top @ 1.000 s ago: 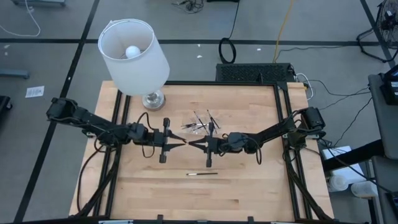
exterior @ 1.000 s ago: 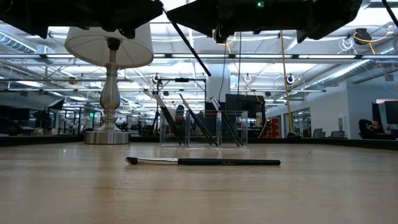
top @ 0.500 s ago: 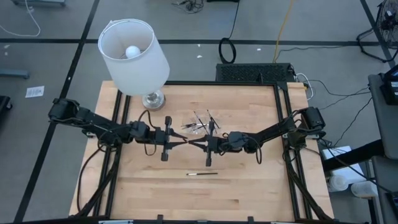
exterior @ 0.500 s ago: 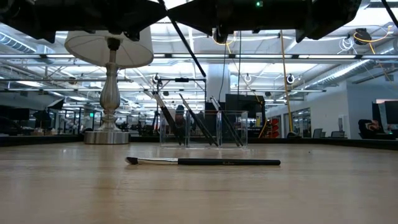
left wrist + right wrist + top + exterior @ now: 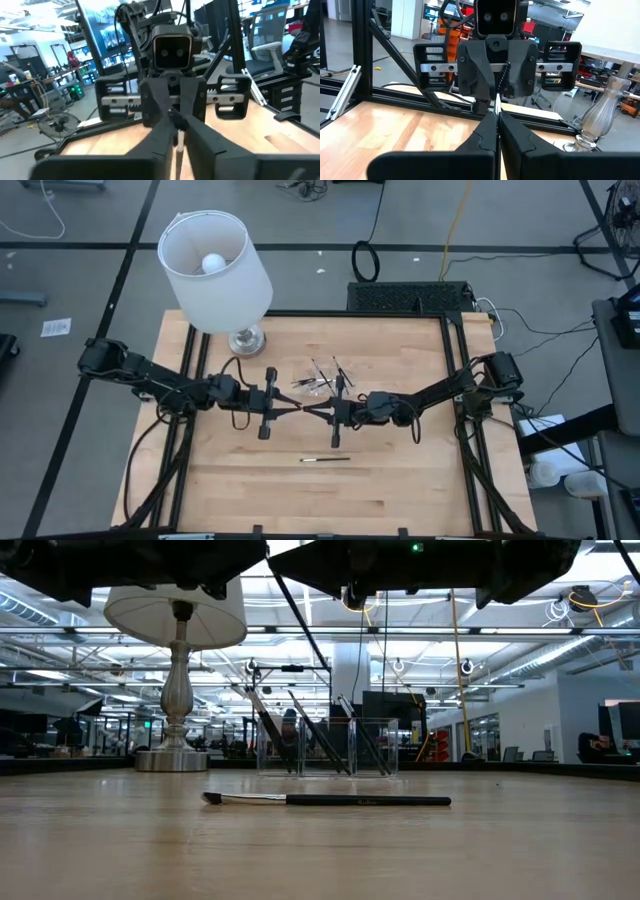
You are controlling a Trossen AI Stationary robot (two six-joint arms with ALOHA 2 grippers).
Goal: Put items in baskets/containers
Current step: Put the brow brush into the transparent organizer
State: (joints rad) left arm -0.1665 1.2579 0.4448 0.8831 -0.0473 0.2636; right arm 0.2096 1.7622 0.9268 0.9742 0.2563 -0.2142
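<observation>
Above the middle of a pale, plank-grained wooden table, the left gripper and the right gripper meet tip to tip, their matte black, wedge-shaped fingers drawn in close. In both wrist views a thin, pale sliver of a held brush shows between the fingers; the right claw appears clamped on the stick, while the left is still slightly open around it and closing. The low view shows it as a slim dark rod slanting down from the arms overhead, clear of the table top. A second, loose brush lies flat on the wood on the near side of the grippers and well apart from them. It has a long glossy black handle, a silvery ferrule and a small dark tuft at one end. A faint mark on the handle is too small to read. Just beyond the grippers stands the clear tray, a see-through, straight-walled plastic box. Several tray brushes lean in it at angles, their thin dark shafts crossing one another and their tips rising above its rim. Near the table's far left corner stands a lamp with a smooth white drum shade, on a turned, shiny metal stem and round foot.
</observation>
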